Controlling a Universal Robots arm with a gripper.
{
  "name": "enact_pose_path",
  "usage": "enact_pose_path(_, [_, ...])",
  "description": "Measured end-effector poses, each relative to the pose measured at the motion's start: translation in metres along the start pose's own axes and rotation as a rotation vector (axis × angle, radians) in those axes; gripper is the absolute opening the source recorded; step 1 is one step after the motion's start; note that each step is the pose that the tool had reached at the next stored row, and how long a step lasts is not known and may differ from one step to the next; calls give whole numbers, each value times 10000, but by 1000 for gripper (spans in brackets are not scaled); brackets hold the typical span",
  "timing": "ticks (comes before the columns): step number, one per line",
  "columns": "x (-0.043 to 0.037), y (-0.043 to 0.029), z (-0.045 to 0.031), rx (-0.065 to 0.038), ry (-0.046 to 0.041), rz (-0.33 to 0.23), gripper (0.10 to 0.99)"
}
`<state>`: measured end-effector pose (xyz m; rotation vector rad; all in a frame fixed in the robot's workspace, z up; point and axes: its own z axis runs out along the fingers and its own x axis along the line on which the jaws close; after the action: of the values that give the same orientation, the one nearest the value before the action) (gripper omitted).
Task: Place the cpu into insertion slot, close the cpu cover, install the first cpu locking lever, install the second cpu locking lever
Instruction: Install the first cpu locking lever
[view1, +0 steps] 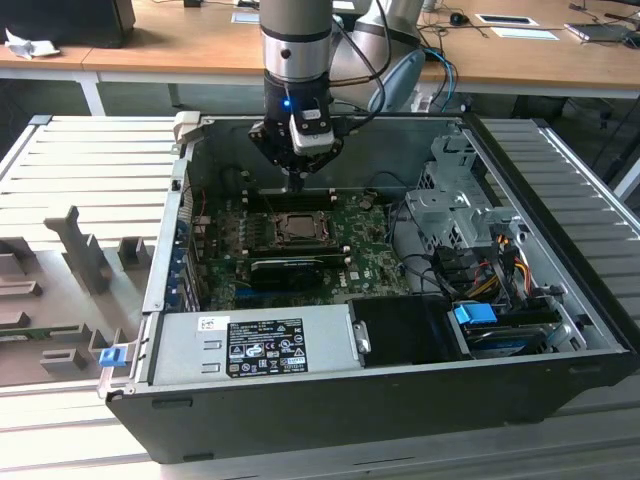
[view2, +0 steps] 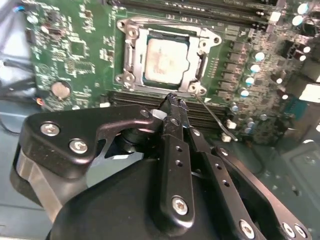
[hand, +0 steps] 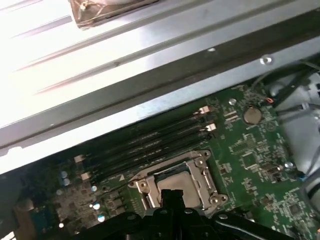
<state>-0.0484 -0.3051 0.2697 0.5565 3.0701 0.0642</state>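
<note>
The pincer (view2: 172, 100) has its own black links blocking much of the second wrist view. In the first wrist view its tips cover the near edge of the socket (hand: 175, 175), so that side of the rim cannot be made out. A thin wire lever (view2: 212, 117) slants away from one socket corner across the memory slots (view2: 210, 112); whether it is latched is hard to tell. The chip (view2: 162, 55) is a pale silver-beige square lying flat in the socket. It shows through the cut-out of the silver-grey cover (view2: 197, 62), which lies down around it. The socket sits near the middle of the green motherboard (view1: 365, 250), inside the open computer case (view1: 330, 410). In the exterior view memory slots lie just at six o'clock of the socket and more memory slots just at twelve o'clock. The arm (view1: 296, 50) comes straight down from twelve o'clock, with the pincer pointing down over the memory slots, close beside the socket. Its fingers (view2: 172, 145) are pressed together at the tips with nothing between them. The tips are held above the board, not touching it.
</note>
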Motion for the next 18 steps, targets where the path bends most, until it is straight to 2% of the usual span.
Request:
enact_pose_path(1, [0, 0, 3, 35, 110, -237, 106])
enact_pose_path(3, [0, -1, 10, 57, 194, -597, 106])
enact_pose_path(5, [0, -1, 16, 55, 223, -1257, 106])
enact_pose_path(8, [1, -4, 20, 52, 246, -1836, 106])
enact_pose_path(15, [7, -20, 31, 45, 289, -2905, 106])
enact_pose_path(18, [71, -52, 31, 46, 296, -3061, 106])
